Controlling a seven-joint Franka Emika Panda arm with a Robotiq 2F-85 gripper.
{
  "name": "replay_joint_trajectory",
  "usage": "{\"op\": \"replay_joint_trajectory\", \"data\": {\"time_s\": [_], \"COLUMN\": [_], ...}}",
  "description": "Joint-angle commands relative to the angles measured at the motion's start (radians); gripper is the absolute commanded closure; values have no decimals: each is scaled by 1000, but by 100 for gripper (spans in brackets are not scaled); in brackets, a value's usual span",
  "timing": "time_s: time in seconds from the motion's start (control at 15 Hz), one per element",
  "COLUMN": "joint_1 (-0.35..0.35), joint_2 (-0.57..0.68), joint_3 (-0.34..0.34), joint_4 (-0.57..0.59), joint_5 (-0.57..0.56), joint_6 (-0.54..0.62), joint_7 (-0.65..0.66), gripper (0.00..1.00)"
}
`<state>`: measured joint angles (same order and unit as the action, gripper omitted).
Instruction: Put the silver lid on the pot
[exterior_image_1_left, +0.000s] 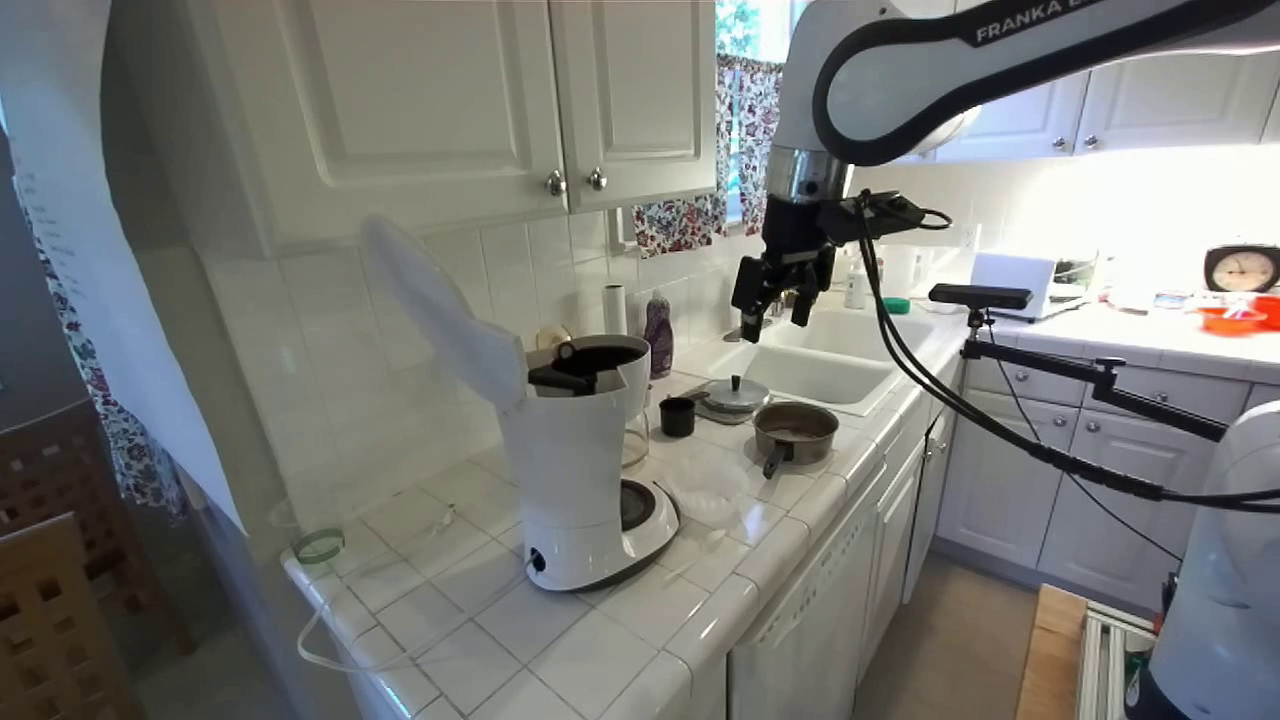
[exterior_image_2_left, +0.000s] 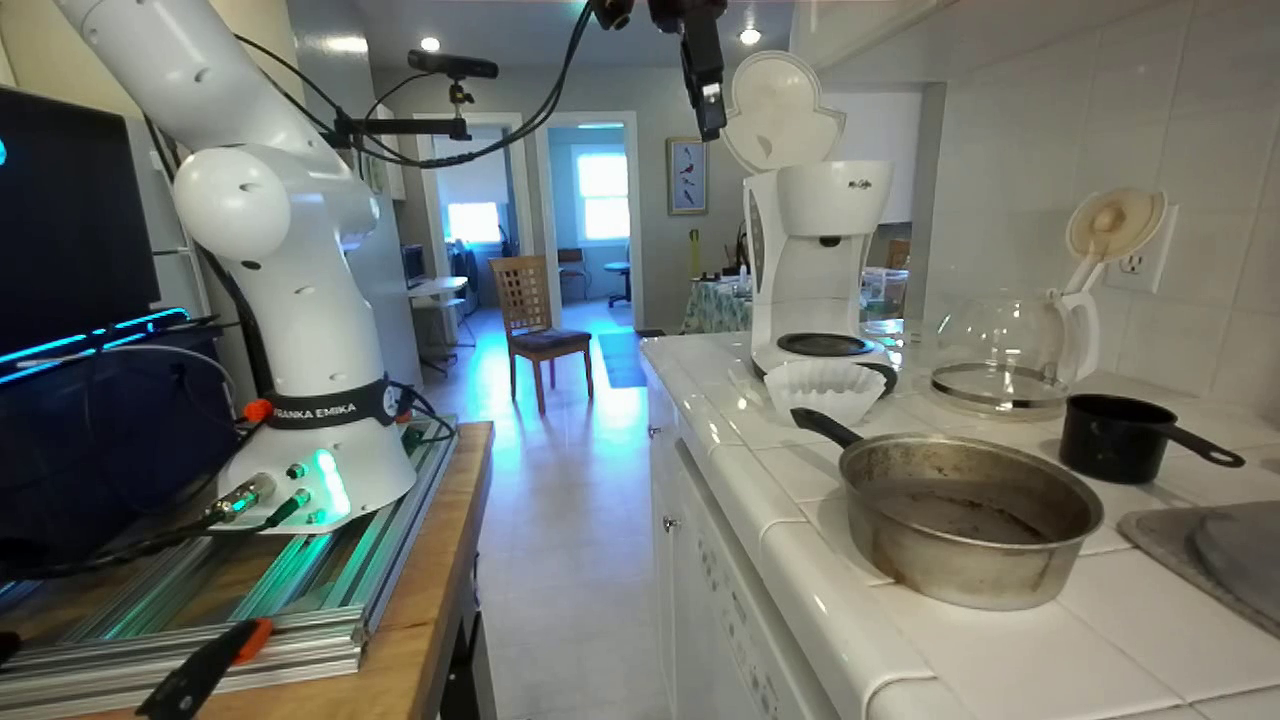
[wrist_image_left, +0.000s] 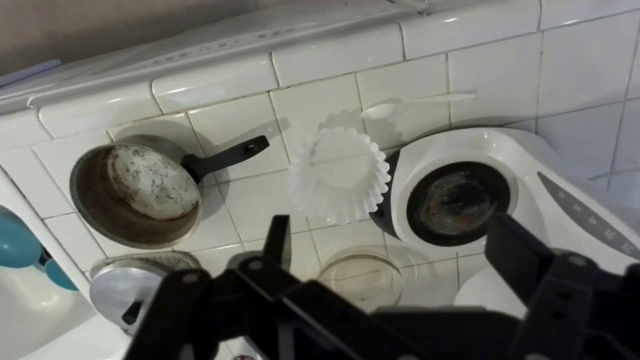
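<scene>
The silver lid (exterior_image_1_left: 738, 395) with a black knob lies on a grey pad on the counter, beside the sink. It also shows in the wrist view (wrist_image_left: 122, 287) and, cut off at the right edge, in an exterior view (exterior_image_2_left: 1245, 550). The dark-grey pot (exterior_image_1_left: 797, 450) stands uncovered and empty next to the lid, near the counter's front edge; it also shows in an exterior view (exterior_image_2_left: 965, 575) and in the wrist view (wrist_image_left: 150, 185). My gripper (exterior_image_1_left: 776, 320) is open and empty, high above the counter. In the wrist view its fingers (wrist_image_left: 390, 235) are wide apart, right of pot and lid.
The tall white coffee maker (exterior_image_1_left: 575, 490) stands on the counter with its top flap raised. A paper filter (exterior_image_2_left: 825, 390), a glass carafe (exterior_image_2_left: 1005, 345) and a small black cup (exterior_image_1_left: 677, 417) are near the pot. A white spoon (wrist_image_left: 417, 102) lies by the filter. The sink (exterior_image_1_left: 825, 375) is behind the lid.
</scene>
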<state>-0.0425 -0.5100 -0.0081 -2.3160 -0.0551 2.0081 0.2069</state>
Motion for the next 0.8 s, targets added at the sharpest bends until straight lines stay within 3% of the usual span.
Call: {"op": "replay_joint_trajectory", "data": {"time_s": [0.0,0.33,0.73], "joint_1": [-36,-86,-86], "joint_2": [-31,-48,-11], "joint_3": [-41,-103,-76], "joint_4": [-60,-103,-66], "joint_5": [9,19,10], "joint_6": [50,65,38], "joint_7": [-41,-60,-45], "gripper": [0,0,0]}}
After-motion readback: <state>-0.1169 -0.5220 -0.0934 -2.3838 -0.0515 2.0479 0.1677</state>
